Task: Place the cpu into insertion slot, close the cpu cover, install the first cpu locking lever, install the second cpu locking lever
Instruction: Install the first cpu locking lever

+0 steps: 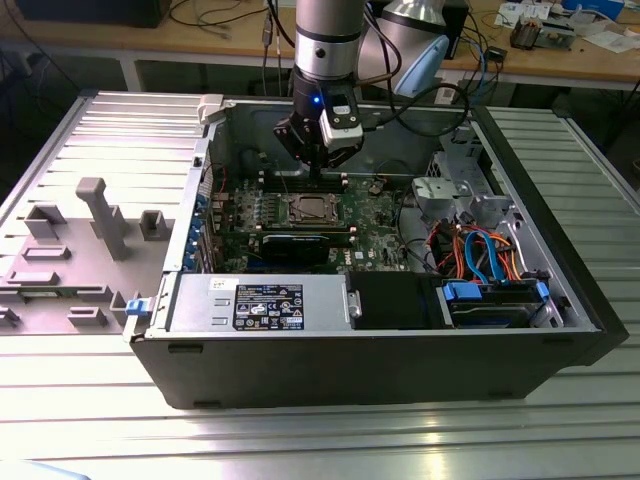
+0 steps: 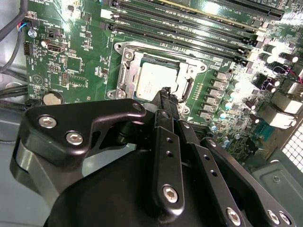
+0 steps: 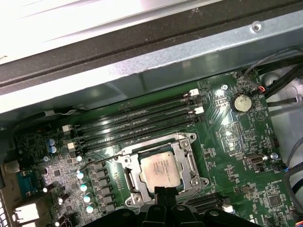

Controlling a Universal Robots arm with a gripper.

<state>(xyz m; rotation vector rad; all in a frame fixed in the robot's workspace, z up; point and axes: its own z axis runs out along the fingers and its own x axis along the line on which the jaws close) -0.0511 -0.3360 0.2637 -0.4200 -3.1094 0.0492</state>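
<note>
The cpu (image 2: 158, 80) (image 3: 161, 170), a small silver-grey square, lies flat in the insertion slot (image 1: 308, 208) on the green motherboard. The cpu cover (image 3: 185, 158) (image 2: 127, 71), a silver frame with a window, lies down around the chip. A thin wire locking lever (image 3: 99, 160) sticks out sideways from the socket. My gripper (image 2: 164, 93) (image 3: 165, 190) (image 1: 318, 176) hovers some way above the socket, over the chip. It is shut and holds nothing.
Long black memory slots (image 3: 137, 124) run beside the socket. A black card (image 1: 295, 245) and the grey power-supply box (image 1: 260, 300) lie nearer the case front. Blue and orange cables (image 1: 490, 260) fill the exterior view's right. A grey fixture (image 1: 100, 215) stands outside the case.
</note>
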